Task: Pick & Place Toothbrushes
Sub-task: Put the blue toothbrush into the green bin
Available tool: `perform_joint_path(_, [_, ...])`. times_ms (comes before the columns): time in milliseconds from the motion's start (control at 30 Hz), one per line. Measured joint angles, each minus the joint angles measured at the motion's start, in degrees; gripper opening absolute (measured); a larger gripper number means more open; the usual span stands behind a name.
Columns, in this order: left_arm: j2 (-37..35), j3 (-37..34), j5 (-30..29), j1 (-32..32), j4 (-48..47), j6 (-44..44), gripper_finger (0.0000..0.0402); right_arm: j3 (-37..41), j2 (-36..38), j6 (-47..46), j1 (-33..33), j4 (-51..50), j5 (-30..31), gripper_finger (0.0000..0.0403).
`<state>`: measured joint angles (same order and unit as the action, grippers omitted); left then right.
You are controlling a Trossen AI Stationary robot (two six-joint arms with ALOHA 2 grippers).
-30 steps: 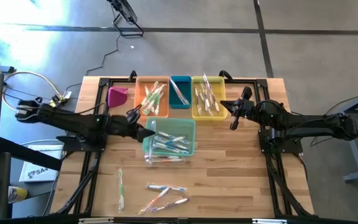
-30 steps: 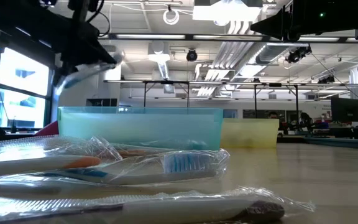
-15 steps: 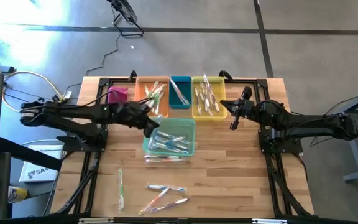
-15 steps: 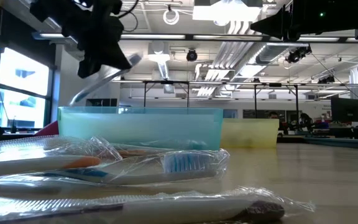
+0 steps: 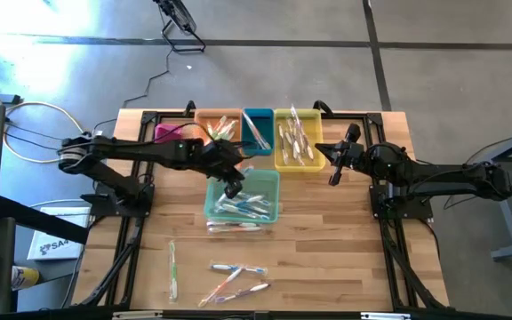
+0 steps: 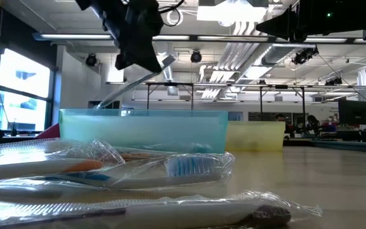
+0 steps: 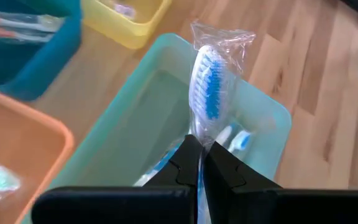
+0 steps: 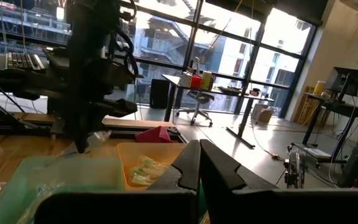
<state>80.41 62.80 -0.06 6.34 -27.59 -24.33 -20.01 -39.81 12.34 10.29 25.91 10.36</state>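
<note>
My left gripper (image 5: 232, 185) hangs over the teal bin (image 5: 258, 209), shut on a toothbrush (image 7: 207, 87) with blue bristles in a clear wrapper. The low view shows this toothbrush (image 6: 116, 95) slanting above the bin's wall. More wrapped toothbrushes (image 5: 243, 206) lie in the teal bin, and others fill the orange bin (image 5: 204, 142), blue bin (image 5: 258, 129) and yellow bin (image 5: 284, 162) behind it. Loose toothbrushes (image 5: 236, 268) lie flat on the wood near the front edge. My right gripper (image 5: 333, 173) waits shut beside the yellow bin, holding nothing. My left gripper pinches the wrapped toothbrush between its two fingers at the neck (image 7: 199, 134), just behind the bristle head. The fingers slant down from the table's left. The head stands out past the fingertips, and the handle (image 6: 107, 102) slopes down behind them. The brush is lifted clear above the teal bin.
A pink object (image 5: 169, 133) sits left of the orange bin. A green toothbrush (image 5: 172, 267) lies near the front left, and another toothbrush (image 5: 234, 227) rests just in front of the teal bin. Bare wood lies at the front right.
My left gripper has carried the toothbrush toward the table's right edge and upward, from the teal bin's left rim to above the bin. The wrist has rolled, and the brush now slants with its head higher. The fingers stayed shut.
</note>
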Motion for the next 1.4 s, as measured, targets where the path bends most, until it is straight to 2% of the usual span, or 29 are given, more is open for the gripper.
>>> perform_joint_path(467, [9.67,0.67,1.50,0.10,1.25,0.27,0.0001,0.00,0.00,0.00,-0.01,-0.02,-0.01,0.0002])
perform_joint_path(767, [11.46,0.66,1.21,0.08,2.33,-0.90,0.0005,0.00,0.00,0.00,0.00,-0.02,0.00,0.0002])
perform_joint_path(1133, [11.46,0.66,0.58,0.05,3.85,-0.03,0.0108,0.00,0.00,0.00,-0.01,-0.02,-0.01,0.0002])
perform_joint_path(1400, [11.46,0.66,0.56,0.05,3.74,-0.94,0.0124,0.00,0.00,0.00,-0.01,-0.03,-0.01,0.0002])
